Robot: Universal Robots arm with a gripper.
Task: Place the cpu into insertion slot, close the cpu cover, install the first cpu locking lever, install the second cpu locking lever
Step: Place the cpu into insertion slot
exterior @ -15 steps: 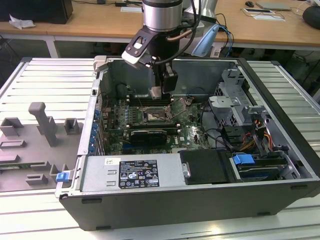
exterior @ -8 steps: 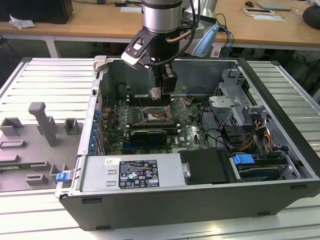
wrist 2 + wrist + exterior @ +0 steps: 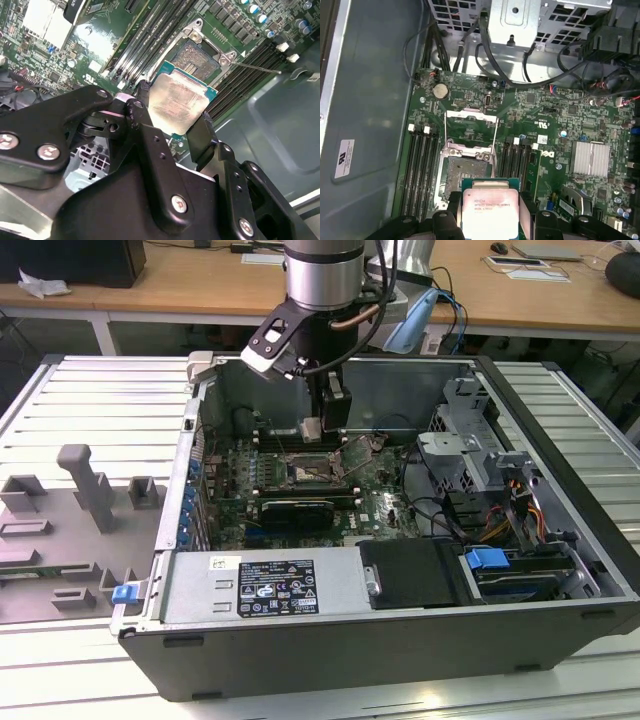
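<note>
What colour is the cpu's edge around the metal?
Green; the cpu shows best in the second wrist view.

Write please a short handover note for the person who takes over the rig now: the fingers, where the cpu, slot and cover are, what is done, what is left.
The gripper has its fingers shut on the cpu, holding it by two opposite edges.
The cpu is in the air over the motherboard, close to the insertion slot, not seated.
The slot is empty; the cpu cover is swung open beside it.
Done: the cpu is in the grasp.
Left: seat the cpu, close the cover, both locking levers.
</note>
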